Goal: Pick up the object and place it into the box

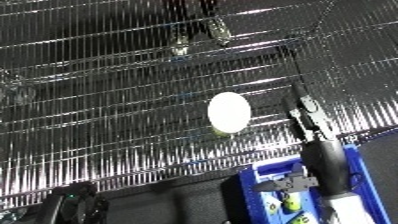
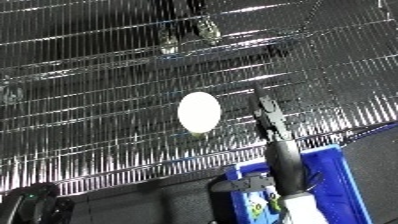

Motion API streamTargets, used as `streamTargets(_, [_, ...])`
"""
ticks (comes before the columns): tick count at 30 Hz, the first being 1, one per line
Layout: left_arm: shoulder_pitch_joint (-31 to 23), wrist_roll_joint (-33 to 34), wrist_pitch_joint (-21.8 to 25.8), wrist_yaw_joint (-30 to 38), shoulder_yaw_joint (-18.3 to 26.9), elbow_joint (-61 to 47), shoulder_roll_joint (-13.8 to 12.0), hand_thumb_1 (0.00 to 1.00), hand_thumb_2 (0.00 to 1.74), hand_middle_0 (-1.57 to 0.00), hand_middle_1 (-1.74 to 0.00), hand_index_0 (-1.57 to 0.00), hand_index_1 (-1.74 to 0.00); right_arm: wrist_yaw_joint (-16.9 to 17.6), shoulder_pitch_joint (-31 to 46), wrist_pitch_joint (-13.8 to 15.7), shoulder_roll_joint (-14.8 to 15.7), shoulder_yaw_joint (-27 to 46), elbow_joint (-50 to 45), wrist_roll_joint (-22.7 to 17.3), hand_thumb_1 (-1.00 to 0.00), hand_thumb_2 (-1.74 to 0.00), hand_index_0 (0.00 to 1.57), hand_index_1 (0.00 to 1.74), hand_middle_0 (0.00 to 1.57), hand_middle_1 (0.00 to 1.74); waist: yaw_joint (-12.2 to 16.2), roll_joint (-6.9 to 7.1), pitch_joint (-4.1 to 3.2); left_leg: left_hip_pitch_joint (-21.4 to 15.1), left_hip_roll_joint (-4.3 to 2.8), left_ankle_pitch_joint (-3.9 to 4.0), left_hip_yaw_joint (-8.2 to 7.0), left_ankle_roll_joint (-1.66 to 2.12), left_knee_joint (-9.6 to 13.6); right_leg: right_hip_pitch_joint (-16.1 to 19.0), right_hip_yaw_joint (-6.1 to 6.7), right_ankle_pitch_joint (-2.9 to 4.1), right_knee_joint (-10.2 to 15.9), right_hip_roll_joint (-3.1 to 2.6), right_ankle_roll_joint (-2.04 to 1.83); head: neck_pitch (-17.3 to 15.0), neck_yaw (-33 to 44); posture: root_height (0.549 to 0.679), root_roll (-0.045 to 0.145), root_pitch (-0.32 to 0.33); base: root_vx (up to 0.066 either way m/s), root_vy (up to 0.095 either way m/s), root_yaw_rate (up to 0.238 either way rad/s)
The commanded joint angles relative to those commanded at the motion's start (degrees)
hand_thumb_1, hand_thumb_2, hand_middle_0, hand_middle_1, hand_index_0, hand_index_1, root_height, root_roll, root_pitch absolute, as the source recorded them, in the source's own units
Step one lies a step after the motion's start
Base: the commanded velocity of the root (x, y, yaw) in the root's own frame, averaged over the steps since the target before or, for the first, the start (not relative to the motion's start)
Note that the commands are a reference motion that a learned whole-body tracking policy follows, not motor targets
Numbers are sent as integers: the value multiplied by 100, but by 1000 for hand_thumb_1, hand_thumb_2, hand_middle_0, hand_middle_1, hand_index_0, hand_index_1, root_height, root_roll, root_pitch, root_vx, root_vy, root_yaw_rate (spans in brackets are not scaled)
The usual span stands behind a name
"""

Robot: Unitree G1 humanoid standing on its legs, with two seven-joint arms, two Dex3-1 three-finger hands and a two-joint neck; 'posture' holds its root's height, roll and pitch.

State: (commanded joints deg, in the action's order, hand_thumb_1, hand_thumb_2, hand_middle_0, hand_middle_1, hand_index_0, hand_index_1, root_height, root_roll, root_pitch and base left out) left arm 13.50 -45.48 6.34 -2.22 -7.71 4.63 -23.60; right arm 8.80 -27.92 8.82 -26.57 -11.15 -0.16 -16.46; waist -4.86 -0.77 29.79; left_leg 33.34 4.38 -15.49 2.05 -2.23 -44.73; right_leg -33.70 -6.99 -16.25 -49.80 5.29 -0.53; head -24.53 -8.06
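Your view looks down on a shiny silver ribbed counter (image 1: 107, 100) that fills most of the frame, its lines running slightly uphill toward the right. Near the centre of the frame lies a white oval object (image 1: 229, 111), with a small yellowish patch at its lower edge. It rests on the counter, apart from everything else.

Your right robot hand (image 1: 306, 116) reaches up from the lower right of the frame on a dark forearm with a white section at the bottom edge. Its black fingers point toward the upper part of the frame and look fairly straight, released rather than clenched, holding nothing. The fingertips stand just right of the white oval object, with a gap between them.

A blue plastic bin (image 1: 258, 176) sits at the lower right, under the forearm, with small yellow-green items inside.

Your left robot hand (image 1: 75, 202) shows as a dark shape at the lower left edge; you cannot tell its finger pose.
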Motion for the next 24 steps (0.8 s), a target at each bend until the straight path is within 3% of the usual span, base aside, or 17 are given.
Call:
streamTargets(4, [91,26,34,113,-60,-65,-7,1000,1740,-1570,-1740,-1570,-1740,59,-116,44,-75,-1,35,42,0,0,0,0,0,0,32,-46,0,336,19,-70,-72,-29,-183,-396,34,-29,-232,-27,-8,270,-84,618,31,105,-25,30,-11])
streamTargets(9, [210,49,40,195,-100,-112,-18,1000,1740,-1570,-1740,-1570,-1740,68,-262,82,-171,3,104,14,0,0,0,0,0,0,49,-102,0,719,5,-177,-130,-57,-461,-825,58,-85,-511,-19,-14,542,-203,609,30,141,-14,19,-11])
streamTargets(13, [224,62,45,190,-100,-174,-31,1000,1740,-1570,-1740,-1570,-1740,71,-341,134,-216,21,114,5,0,0,0,0,0,0,48,-155,0,986,-15,-261,-151,-88,-665,-1137,78,-137,-731,-20,-16,1176,-316,602,27,166,9,9,-19])
streamTargets(17, [144,53,67,215,-55,-338,-76,1000,1740,-1570,-1740,-1570,-1740,95,-369,203,-316,86,10,-66,0,0,0,0,0,0,45,-207,0,1256,-26,-332,-169,-138,-853,-1436,100,-199,-951,-22,-16,1480,-356,595,25,191,0,6,-55])
streamTargets(24, [124,-2,90,275,-61,-523,-145,1000,1740,-1570,-1740,-1570,-1740,176,-567,296,-466,156,6,-135,0,0,0,0,0,0,21,-305,0,1771,-47,-411,-174,-148,-1190,-1920,142,-285,-1258,-21,-7,1875,-560,583,25,231,-17,-9,-41])
